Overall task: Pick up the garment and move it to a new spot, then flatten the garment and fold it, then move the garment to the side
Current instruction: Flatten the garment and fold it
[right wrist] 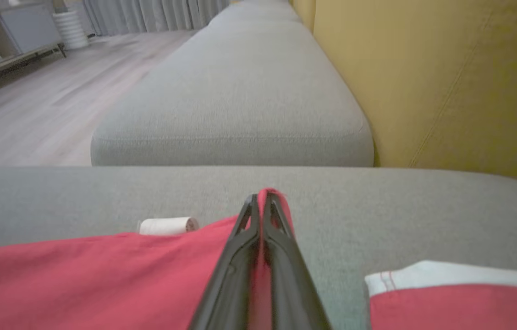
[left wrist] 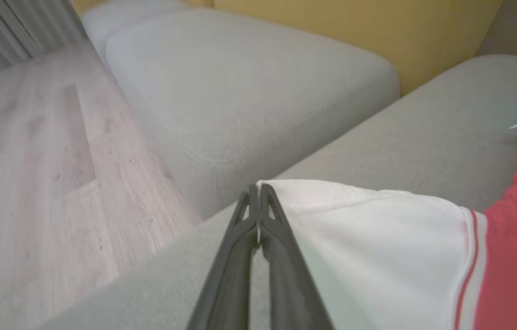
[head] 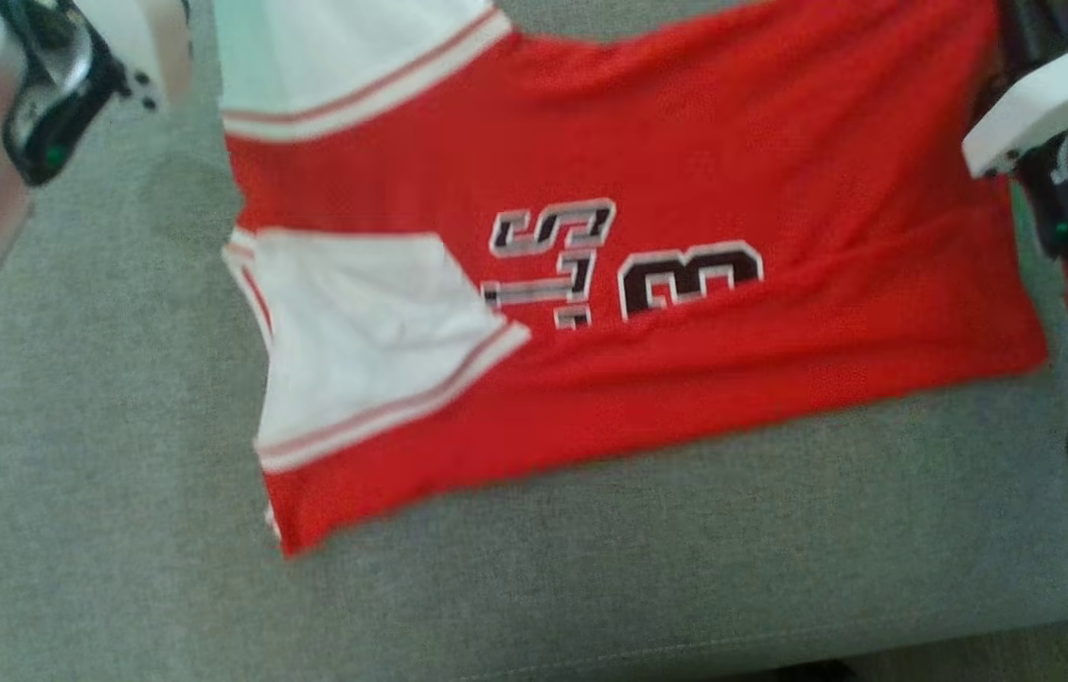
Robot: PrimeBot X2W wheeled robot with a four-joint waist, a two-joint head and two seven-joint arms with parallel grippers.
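Left end effector (left wrist: 258,189): fingers pressed together, clamped on the corner of a white sleeve (left wrist: 377,238), centre of the left wrist frame. Sleeve runs to the lower right, ending in red-striped trim, then red fabric at the right edge.

Right end effector (right wrist: 263,197): fingers together, a fold of red fabric pinched between them, centre of the right wrist frame. Red cloth spreads to the lower left. A second red piece with white trim sits at the lower right.

Garment (head: 685,170): red jersey with white sleeves, lying on the grey sofa seat (head: 117,568). In the head frame it runs from top centre to the right edge, with the bottom hem slanting toward the lower left. Black-and-white print, a "3" plus other characters, is mid-frame and reads sideways. The lower-left sleeve (head: 364,322) is folded over the red body. A few shallow creases show on the right half. Head frame is blurred.

Left arm (head: 51,85) is at the upper left, right arm (head: 1055,123) at the upper right, one at each far end of the jersey.

Small white roll (right wrist: 167,225) is just left of the right fingers, touching the red edge; can't tell what it is.

Background: yellow backrest (right wrist: 423,82), second grey cushion (left wrist: 249,87), wood floor (left wrist: 34,160).
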